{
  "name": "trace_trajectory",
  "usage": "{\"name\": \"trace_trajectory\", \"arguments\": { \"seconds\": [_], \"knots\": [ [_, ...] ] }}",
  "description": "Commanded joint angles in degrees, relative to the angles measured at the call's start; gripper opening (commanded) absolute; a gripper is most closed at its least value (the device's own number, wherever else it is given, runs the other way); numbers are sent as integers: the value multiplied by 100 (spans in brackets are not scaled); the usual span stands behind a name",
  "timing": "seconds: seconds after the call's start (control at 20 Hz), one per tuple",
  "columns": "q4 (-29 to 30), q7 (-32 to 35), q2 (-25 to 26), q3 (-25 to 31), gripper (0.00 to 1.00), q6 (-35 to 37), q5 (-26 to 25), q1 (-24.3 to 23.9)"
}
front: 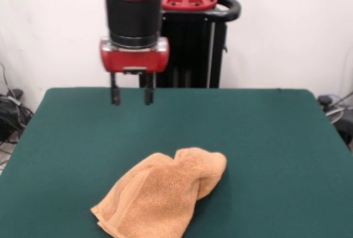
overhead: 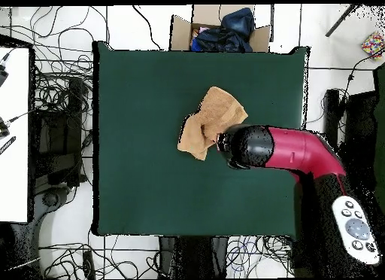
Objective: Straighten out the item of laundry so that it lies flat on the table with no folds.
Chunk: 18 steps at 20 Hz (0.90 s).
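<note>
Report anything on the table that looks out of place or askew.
The towel lies crumpled and doubled over itself at an angle on the table, not flat. The gripper hangs open above the table, apart from the towel. Nothing looks spilled or damaged.

Robotics lab: floor cables [overhead: 56, 96], pedestal-mounted arm [overhead: 297, 150].

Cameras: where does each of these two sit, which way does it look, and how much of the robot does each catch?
Front view: across the table from the robot, facing it; shows the arm's lower end and open claw hanging above the crumpled towel.
Overhead view: above the table, looking straight down; shows the red arm reaching in beside the towel.
Both share towel, table and arm.
</note>
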Motion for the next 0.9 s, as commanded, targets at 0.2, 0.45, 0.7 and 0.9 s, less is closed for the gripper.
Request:
{"name": "trace_trajectory", "arguments": {
  "seconds": [0.2,0.45,0.7,0.9],
  "knots": [
    [-97,-1084,-203,587,100,951,-136,-192],
    [-1107,-890,486,535,100,1259,-288,-15],
    [-1958,-1212,736,545,100,2020,-374,-95],
    [-1757,-1521,325,651,100,2364,-228,-325]
  ]
}}
